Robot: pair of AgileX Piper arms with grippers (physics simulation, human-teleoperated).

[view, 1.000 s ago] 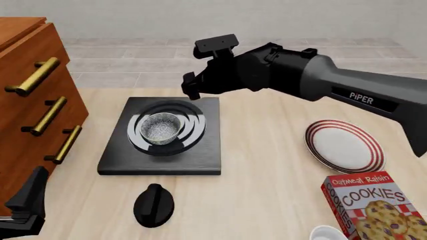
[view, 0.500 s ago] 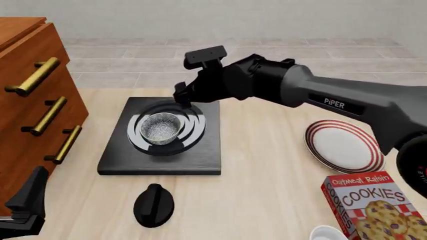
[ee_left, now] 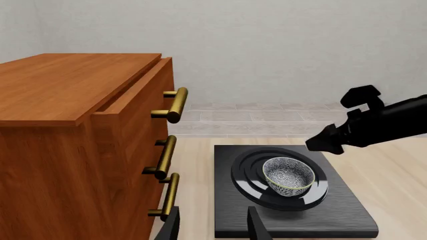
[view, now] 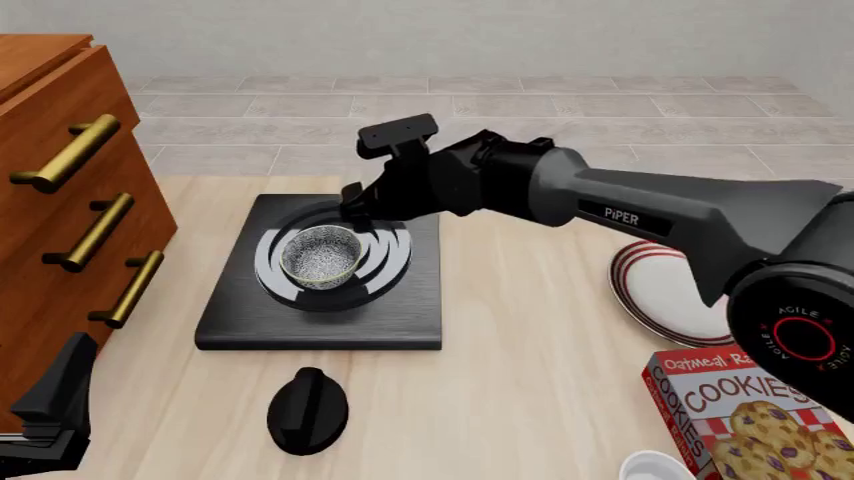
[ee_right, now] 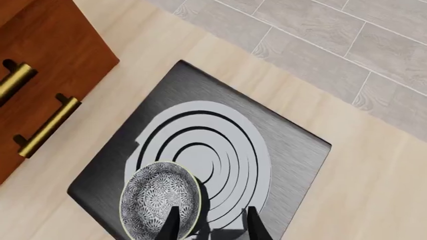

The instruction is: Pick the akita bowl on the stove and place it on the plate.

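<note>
R gripper [ee_right: 208, 222] spread open just above akita bowl [view: 322, 256] on stove [view: 400, 310], one finger over its rim; L gripper [ee_left: 212, 225] open too.

A wooden drawer cabinet [view: 60, 200] with three brass handles [view: 96, 232] stands at the left edge of the light wood surface [view: 521, 370]. A black round knob [view: 307, 410] lies near the front of the surface. At the front right, a red cookie box [view: 747, 415] stands upright, with a white cup [view: 657, 468] just beside it, partly out of frame. Grey floor tiles [view: 467, 110] extend beyond the far edge.
</note>
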